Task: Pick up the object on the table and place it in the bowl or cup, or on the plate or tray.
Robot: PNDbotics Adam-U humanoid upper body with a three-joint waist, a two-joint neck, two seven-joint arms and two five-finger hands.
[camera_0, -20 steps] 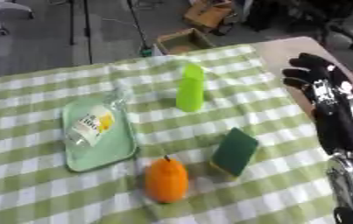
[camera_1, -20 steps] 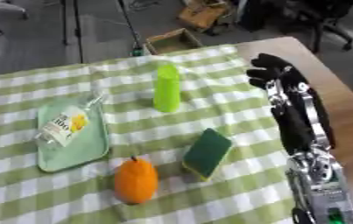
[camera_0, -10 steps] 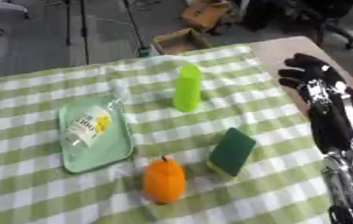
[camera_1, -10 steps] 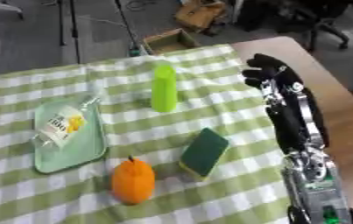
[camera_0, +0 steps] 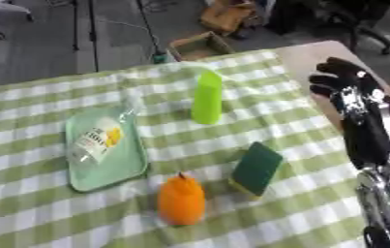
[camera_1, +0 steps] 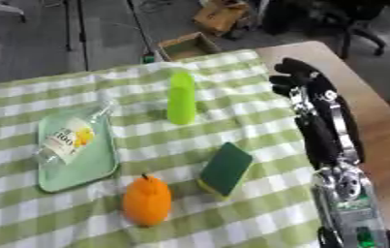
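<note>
Right hand (camera_1: 304,82) raised over counter's right edge, fingers extended, grasping nothing; staged for reach. Clear bottle (camera_0: 100,138) lies in green tray (camera_0: 130,167). Orange (camera_0: 181,201), sponge (camera_0: 255,168), green cup (camera_0: 206,98) loose on checked cloth (camera_0: 45,218), apart.

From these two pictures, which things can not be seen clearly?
- Left hand: in neither view.
- Right hand: fingers blurred.
- Bottle on the tray: label print too blurred to read.
- Right arm's lower part: cut off by the bottom edge.
</note>
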